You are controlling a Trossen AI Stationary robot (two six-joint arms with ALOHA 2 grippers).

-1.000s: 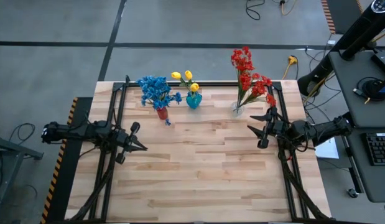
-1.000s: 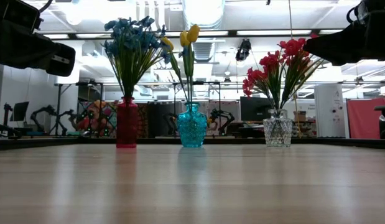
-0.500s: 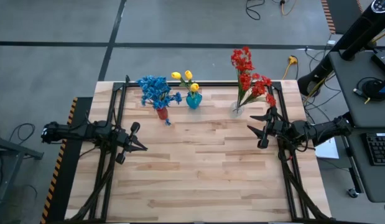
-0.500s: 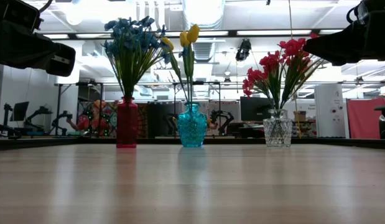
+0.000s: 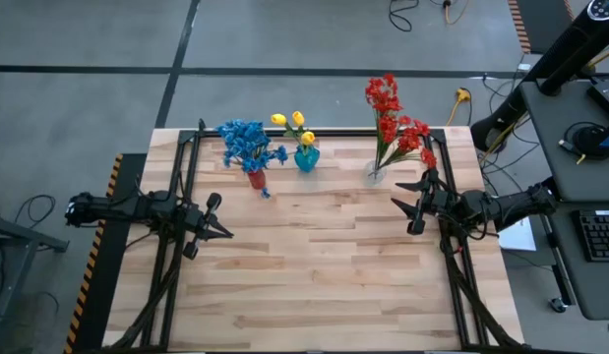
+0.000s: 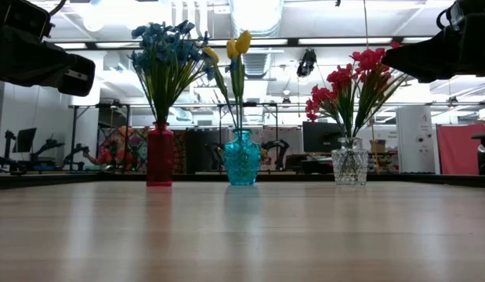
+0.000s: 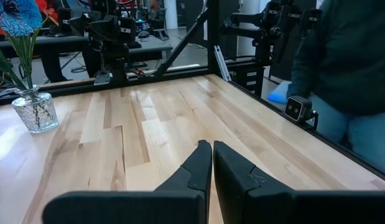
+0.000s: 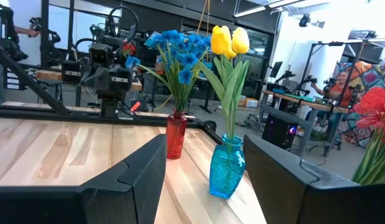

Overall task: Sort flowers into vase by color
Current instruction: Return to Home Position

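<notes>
Now, left gripper (image 5: 229, 234): well above the table's left edge, about midway along it, pointing toward the middle. Its two dark fingers lie pressed together with only a hairline between them, and they hold nothing.
right gripper (image 5: 402, 205): over the table's right edge, just inside the frame rail, facing the left gripper across the boards. Its fingers stand wide apart with nothing between them.
table (image 5: 314, 285): pale wooden planks inside a black metal frame.
red vase (image 5: 257, 179): a slim bottle standing upright at the far edge, left of that edge's middle. It carries the blue flowers (image 5: 247, 144).
blue vase (image 5: 306, 157): round-bellied turquoise glass near the middle of the far edge, just to the right of the red vase. The yellow flowers (image 5: 292, 122), tulip-like, stand in it.
transparent vase (image 5: 375, 173): cut glass near the far right corner, apart from the other two vases and close to the right gripper. The red flowers (image 5: 391, 113) fan out of it and lean past the far edge.
markings: a yellow-and-black striped strip (image 5: 114, 175) runs on the floor beside the left edge. Any lettering on the gear is too small to read.
person (image 7: 354, 56): in a dark top, beyond the table, seen from the left wrist.
</notes>
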